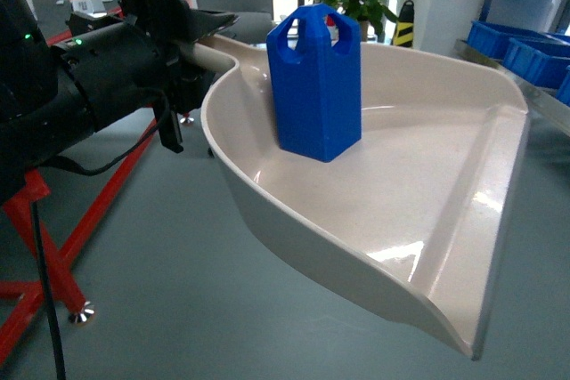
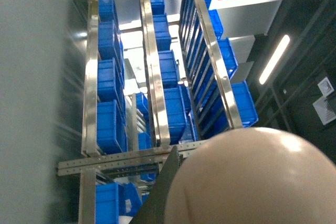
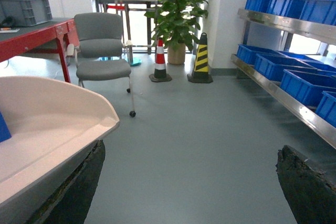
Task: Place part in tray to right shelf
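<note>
The big cream-white glossy plastic scoop-shaped tray point(image 1: 419, 246) is hanging in mid-air, its flat front lip nearest the head camera and tilting slightly down toward the lower right. Its surface is throwing bright glare, so it is probably slick, and its thin curved walls look stiff but light. Further back in the tray, close to the rear wall where the handle begins, the small bright-blue plastic block with faceted top and handle-like cutouts point(image 1: 315, 82) is standing upright and loose, nothing pinning it. It looks hard, hollow and light; on such a smooth floor it is likely sliding or toppling at any sharp tilt, so the tray wants carrying level. If it needed lifting by itself, the cutouts at its top would be the natural hold.

Behind the block, the left gripper point(image 1: 191, 51) is closing its black fingers on the tray's long cream handle. Of the right gripper only two dark worn fingers point(image 3: 71, 190) are showing in the right wrist view, spread wide apart, one lying under the tray's wall, holding nothing.

Beyond the tray's right edge, the steel-framed shelf rack point(image 3: 273, 85) is carrying large blue ribbed plastic crates point(image 3: 310, 85); what lies inside them cannot be seen. The tray is not yet over the shelf
</note>
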Motion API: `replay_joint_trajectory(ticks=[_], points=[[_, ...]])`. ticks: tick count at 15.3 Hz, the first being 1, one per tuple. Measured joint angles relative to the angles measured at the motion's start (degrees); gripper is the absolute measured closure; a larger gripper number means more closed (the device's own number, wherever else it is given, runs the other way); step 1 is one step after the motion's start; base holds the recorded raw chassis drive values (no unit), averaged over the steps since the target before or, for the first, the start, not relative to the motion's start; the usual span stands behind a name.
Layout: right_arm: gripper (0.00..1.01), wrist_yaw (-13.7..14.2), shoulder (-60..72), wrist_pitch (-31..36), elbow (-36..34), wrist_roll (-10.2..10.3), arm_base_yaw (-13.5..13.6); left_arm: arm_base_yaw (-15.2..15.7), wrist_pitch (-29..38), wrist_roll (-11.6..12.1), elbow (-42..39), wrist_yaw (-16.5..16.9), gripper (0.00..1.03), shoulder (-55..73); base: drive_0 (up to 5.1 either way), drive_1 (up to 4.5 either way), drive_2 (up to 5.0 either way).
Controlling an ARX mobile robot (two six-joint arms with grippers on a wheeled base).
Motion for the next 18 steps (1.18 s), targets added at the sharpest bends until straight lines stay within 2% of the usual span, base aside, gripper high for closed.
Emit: replay_joint_trajectory(ticks=[18], points=[[0.03,-0.09,-0.20,0.13,0.00,0.00,0.00,-0.26,-0.15,0.09,-0.04,0.26,0.91,0.00,-1.6,-1.64,-1.6]])
